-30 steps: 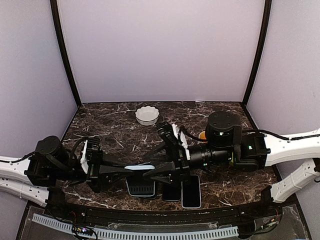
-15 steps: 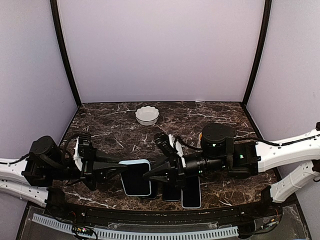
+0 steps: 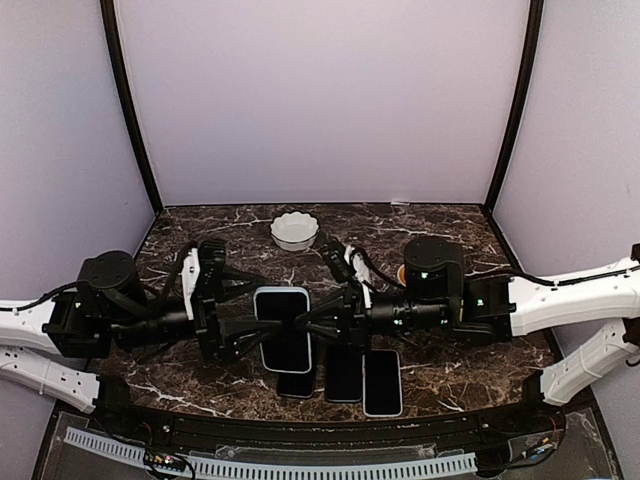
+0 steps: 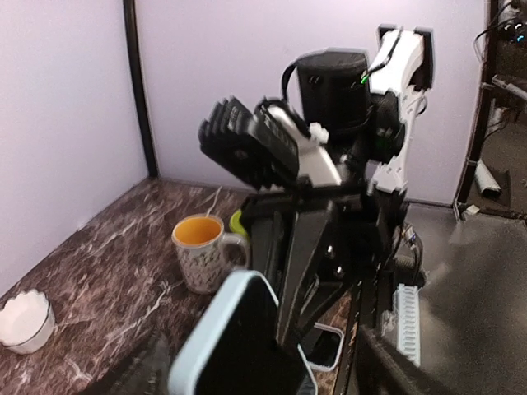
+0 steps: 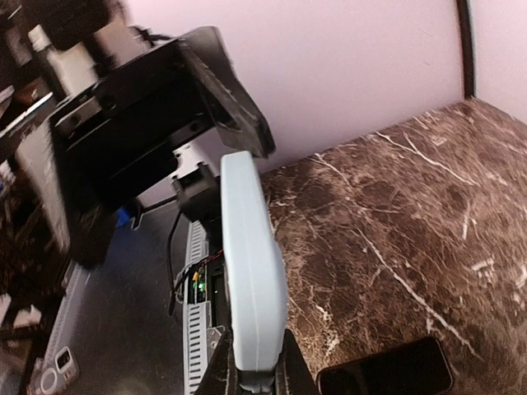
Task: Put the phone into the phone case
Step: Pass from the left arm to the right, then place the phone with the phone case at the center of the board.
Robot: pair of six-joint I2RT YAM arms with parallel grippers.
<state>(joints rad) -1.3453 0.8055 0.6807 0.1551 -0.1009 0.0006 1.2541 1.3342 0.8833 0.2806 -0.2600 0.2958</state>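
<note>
The right gripper (image 3: pixel 322 320) is clamped on the right edge of the light-blue phone case (image 3: pixel 283 330) and holds it in the air over the table (image 3: pixel 200 250), dark face up. The case's long axis runs roughly near to far. The left gripper (image 3: pixel 243 322) has its jaws spread wide just beside the case's left edge, one finger on either side and holding nothing. Three dark phones (image 3: pixel 345 378) lie flat in a row on the table, near-side and slightly right of the case, each with its long axis also near to far. The leftmost is partly hidden under the case and the rightmost has a pale rim. The phones are nearer the right gripper, but the left is probably the one free to fetch one. There is one case, three phones, one white bowl (image 3: pixel 294 231) far back, and one mug (image 4: pixel 200 251).
</note>
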